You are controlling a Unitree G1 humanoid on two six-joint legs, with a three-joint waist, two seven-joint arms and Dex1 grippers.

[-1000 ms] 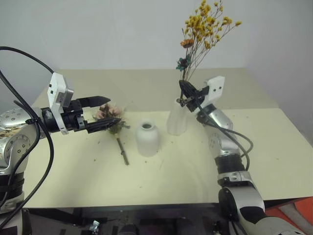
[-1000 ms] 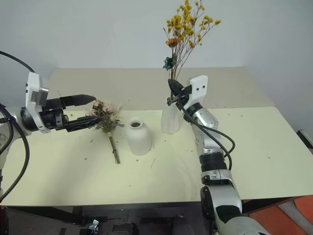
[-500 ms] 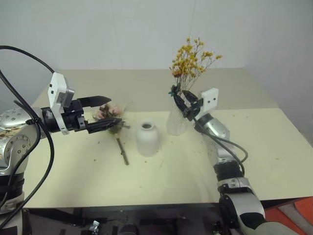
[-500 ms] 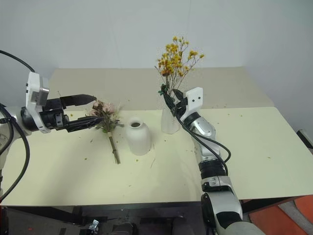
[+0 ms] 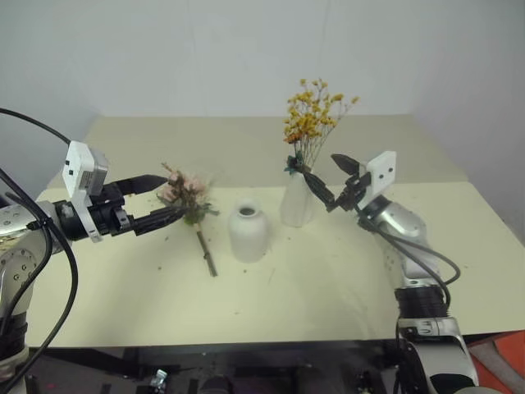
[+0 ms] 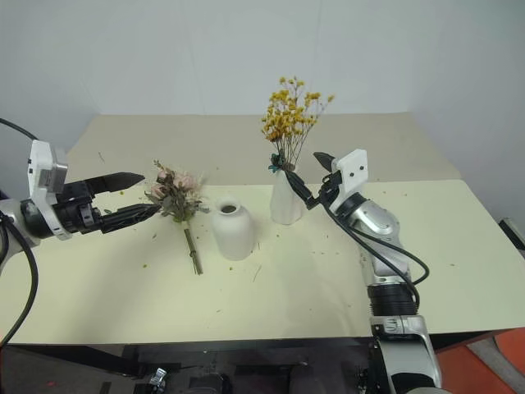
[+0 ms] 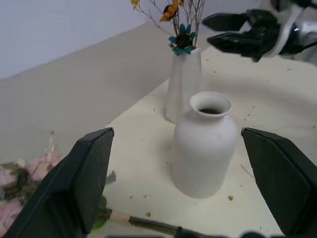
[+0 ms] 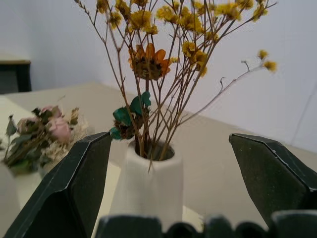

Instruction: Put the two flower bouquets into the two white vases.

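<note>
Jaws apart; yellow spray (image 5: 312, 111) in tall vase (image 5: 297, 199)

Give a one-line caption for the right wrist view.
Open right gripper facing the tall white vase holding the yellow bouquet.

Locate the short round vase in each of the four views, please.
Left eye view: short vase at table centre, between the rose bouquet and the tall vase.
Right eye view: same spot.
Left wrist view: in the foreground, centre right.
Right wrist view: cannot tell; nothing reads clearly as it.
Shared landmark: the tall vase with yellow flowers.
</note>
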